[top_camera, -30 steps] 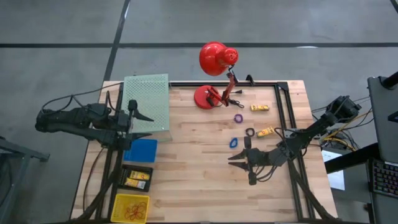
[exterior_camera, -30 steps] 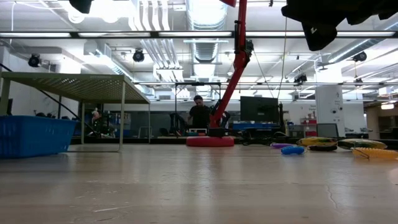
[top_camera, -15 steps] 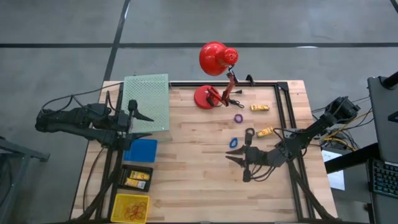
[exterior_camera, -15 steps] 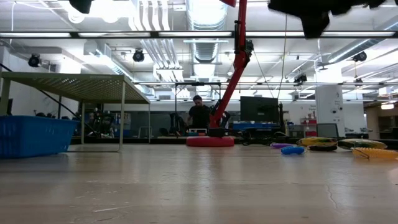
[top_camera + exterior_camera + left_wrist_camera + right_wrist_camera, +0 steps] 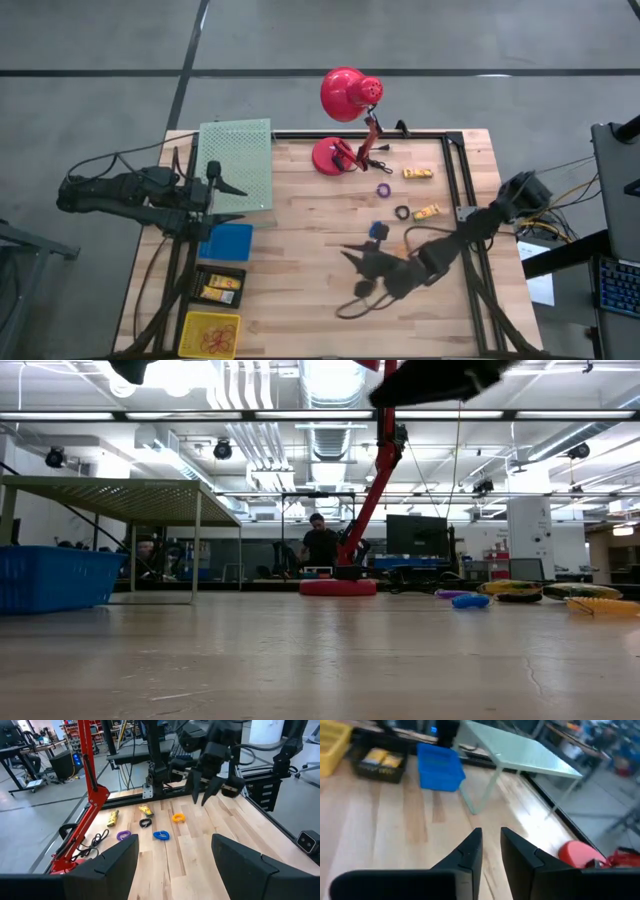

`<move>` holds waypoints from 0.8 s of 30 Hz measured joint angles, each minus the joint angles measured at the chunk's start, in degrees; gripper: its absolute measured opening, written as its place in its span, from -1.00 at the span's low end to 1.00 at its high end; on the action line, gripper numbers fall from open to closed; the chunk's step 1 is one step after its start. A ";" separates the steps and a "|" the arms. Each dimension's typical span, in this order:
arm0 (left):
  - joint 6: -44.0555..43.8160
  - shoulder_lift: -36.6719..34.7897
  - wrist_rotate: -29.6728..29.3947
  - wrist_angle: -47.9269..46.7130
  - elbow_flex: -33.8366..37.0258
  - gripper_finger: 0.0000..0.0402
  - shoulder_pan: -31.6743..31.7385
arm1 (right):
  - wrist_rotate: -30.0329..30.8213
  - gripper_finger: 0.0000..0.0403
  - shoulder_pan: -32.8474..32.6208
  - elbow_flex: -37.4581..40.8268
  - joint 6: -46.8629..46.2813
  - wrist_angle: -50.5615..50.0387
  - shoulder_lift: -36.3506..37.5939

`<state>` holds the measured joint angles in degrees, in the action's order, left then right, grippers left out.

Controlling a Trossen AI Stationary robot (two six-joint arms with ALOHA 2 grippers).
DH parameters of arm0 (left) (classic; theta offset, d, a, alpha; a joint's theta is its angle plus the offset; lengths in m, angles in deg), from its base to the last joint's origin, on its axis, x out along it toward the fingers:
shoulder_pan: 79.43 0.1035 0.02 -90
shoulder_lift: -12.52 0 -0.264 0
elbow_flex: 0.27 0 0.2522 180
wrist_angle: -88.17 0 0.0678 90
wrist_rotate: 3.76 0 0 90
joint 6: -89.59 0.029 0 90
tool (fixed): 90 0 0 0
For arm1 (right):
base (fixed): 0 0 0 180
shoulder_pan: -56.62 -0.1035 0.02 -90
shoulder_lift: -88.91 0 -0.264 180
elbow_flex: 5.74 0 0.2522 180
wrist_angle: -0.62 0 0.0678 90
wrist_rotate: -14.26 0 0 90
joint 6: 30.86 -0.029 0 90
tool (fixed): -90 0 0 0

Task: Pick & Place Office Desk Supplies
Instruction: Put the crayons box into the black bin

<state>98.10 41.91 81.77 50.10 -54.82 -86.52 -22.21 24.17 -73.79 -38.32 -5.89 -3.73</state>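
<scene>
Right gripper (image 5: 352,268) aloft over table (image 5: 300,300) centre, fingers (image 5: 470,851) narrow with a slim gap, nothing visibly between them. Left gripper (image 5: 228,185) parked at 9 o'clock edge, fingers wide, empty. Blue ring (image 5: 378,230), black ring (image 5: 402,212), purple ring (image 5: 383,189), yellow pieces (image 5: 428,212) loose at 2 o'clock of centre, near red lamp (image 5: 345,110).

Small rings (image 5: 161,835), yellow pieces (image 5: 418,173) loose on table.
</scene>
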 joint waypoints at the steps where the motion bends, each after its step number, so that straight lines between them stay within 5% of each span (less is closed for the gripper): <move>1: -0.01 0.00 0.00 -0.02 0.00 0.28 0.00 | 0.78 -0.65 0.04 -2.49 -2.01 -2.65 -1.41; 4: -0.01 0.00 0.00 -0.04 0.00 0.28 0.00 | 3.30 -0.57 0.03 -10.43 -13.64 -16.86 -4.79; 7: -0.01 0.00 -0.01 -0.03 0.00 0.28 0.00 | 2.55 -0.44 0.00 -18.62 -35.21 -39.39 -6.33; 12: -0.01 0.00 0.00 -0.02 0.00 0.28 0.00 | -6.47 -0.14 0.83 -28.11 -69.57 -69.39 -9.21; 19: -0.01 0.00 -0.01 -0.02 0.00 0.28 0.00 | -6.71 0.21 0.93 -29.45 -84.06 -83.76 -10.23; 24: -0.01 0.00 -0.02 -0.02 0.00 0.28 0.00 | -8.32 0.28 2.30 -28.41 -91.66 -95.33 -10.08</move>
<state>98.08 41.91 81.75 50.09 -54.82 -86.52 -30.52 26.47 -102.19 -129.99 -101.21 -13.81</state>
